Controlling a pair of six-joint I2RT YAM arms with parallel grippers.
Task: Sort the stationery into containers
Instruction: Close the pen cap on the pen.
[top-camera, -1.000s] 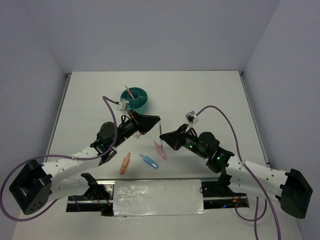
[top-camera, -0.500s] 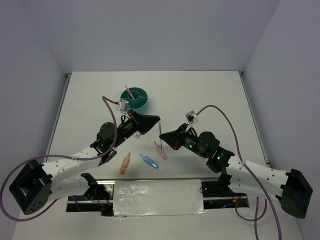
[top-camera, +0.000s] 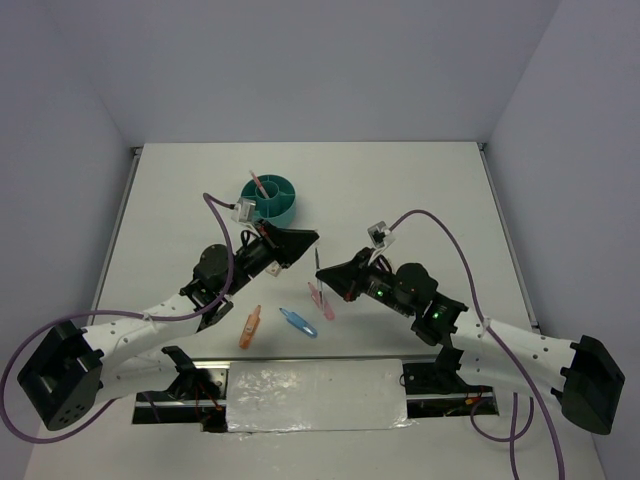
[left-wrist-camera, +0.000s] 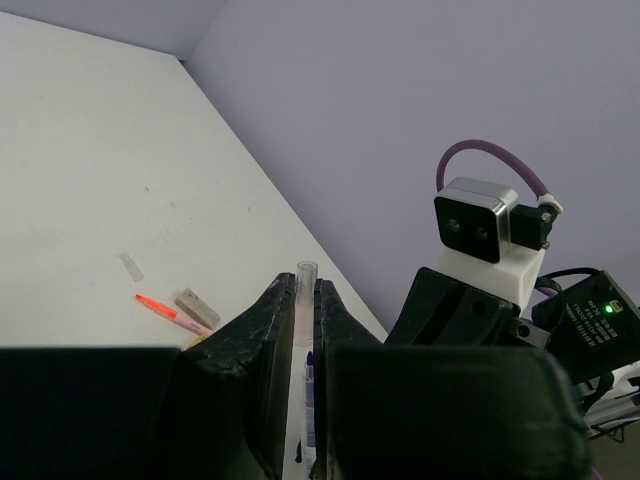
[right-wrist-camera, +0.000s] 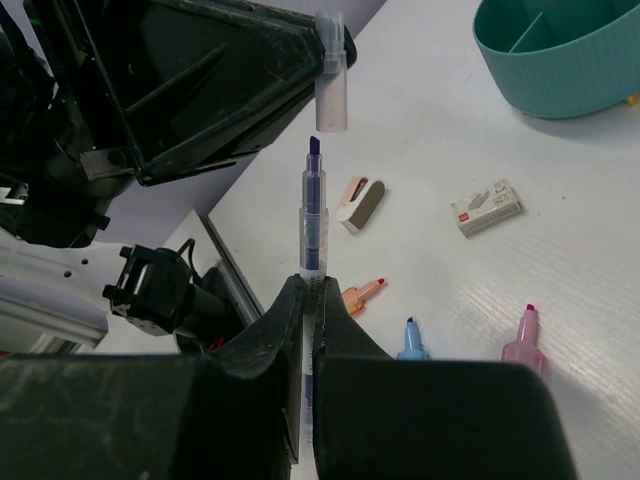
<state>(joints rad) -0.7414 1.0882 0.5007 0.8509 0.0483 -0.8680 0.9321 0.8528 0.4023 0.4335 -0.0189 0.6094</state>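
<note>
Top view: the teal cup (top-camera: 283, 212) stands on the bench (top-camera: 420, 190), beyond the left arm. An orange marker (top-camera: 249, 326), blue marker (top-camera: 297, 321) and pink marker (top-camera: 320, 300) lie nearer the bases.

Left wrist: the left pincer (left-wrist-camera: 303, 292) is nipped narrowly on a clear cap (left-wrist-camera: 303, 325).

Right wrist: the right pincer (right-wrist-camera: 310, 300) is clamped tight on an upright pen (right-wrist-camera: 313, 215), its tip just below the cap.

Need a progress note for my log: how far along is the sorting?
Done: one thin pink pen stands in the round teal plastic organiser. In hand: the right gripper grips a clear blue-tipped pen, the left gripper its clear cap, not yet fitted. Remaining: orange marker, blue marker and pink marker on the table.
</note>
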